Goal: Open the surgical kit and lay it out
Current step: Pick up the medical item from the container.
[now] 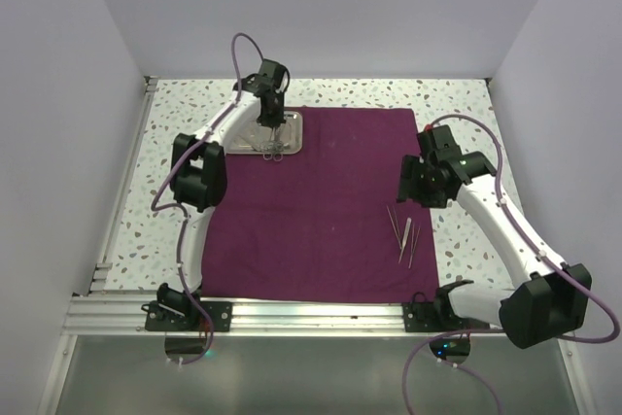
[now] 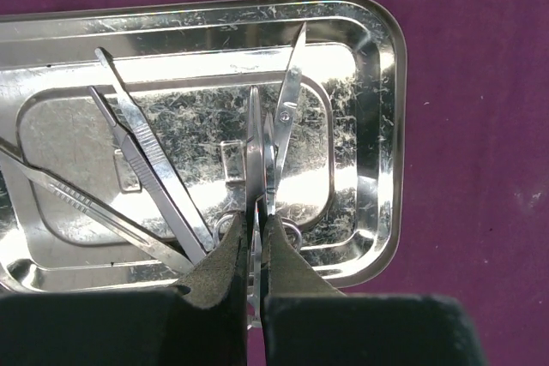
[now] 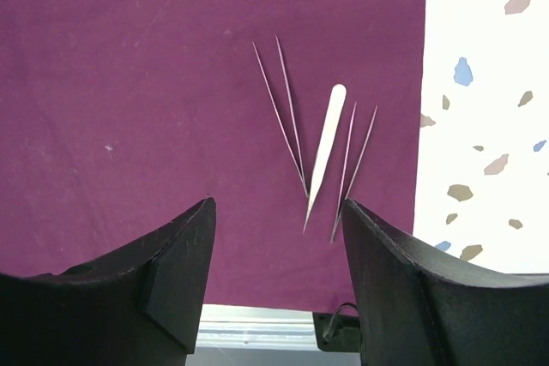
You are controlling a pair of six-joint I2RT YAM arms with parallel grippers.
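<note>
Left hand (image 2: pixel 255 234) grips thin silver scissors (image 2: pixel 273 139) inside small shiny rectangular steel tray (image 2: pixel 382 66), far-left on dark magenta-purple cloth wrap (image 2: pixel 472 126). Right hand (image 3: pixel 279 205) hangs open over thin silver tweezers (image 3: pixel 326 147) on wrap.

Note the cloth wrap (image 1: pixel 321 211): it is a woven, matt magenta-purple fabric, with a few pale specks of lint on it. The tray (image 2: pixel 382 83) is polished steel, mirror-bright but covered in fine scratches. You will see that the scissors (image 2: pixel 290 96) are smooth, glossy metal, while the tweezers (image 3: pixel 326 147) have a paler, satin metal finish. The jaws of the left gripper (image 2: pixel 256 229) and the right gripper (image 3: pixel 279 205) are matt black and slightly grainy. The bench (image 3: pixel 480 83) is smooth, white and speckled like terrazzo.
</note>
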